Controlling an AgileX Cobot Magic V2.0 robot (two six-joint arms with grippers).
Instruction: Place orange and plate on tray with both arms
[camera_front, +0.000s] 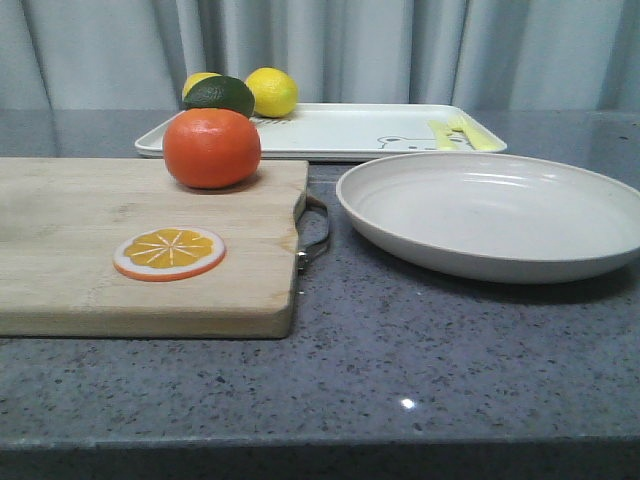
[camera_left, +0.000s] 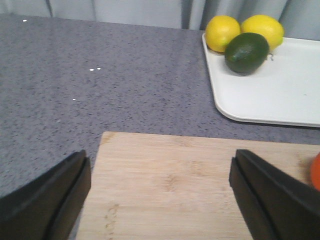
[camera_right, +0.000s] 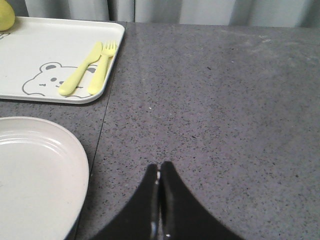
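Broadly, the counter (camera_front: 400, 360) carries a cutting board (camera_front: 120, 250) at 9 o'clock bearing the orange (camera_front: 211, 147), the bare plate (camera_front: 490, 215) at 3, and the tray (camera_front: 340, 130) at 12 holding lemons (camera_front: 272, 91), a lime (camera_front: 220, 95) and cutlery (camera_front: 450, 133). Left end effector (camera_left: 160, 200) gapes apart; right end effector (camera_right: 159, 200) is pressed together.

Front view: low, near table edge, facing forward across cutting board (camera_front: 150, 240) toward curtain. Left wrist view: close above board, angled forward. Right wrist view: close above bare countertop. All share tray (camera_front: 340, 132) (camera_left: 280, 85) (camera_right: 45, 55).
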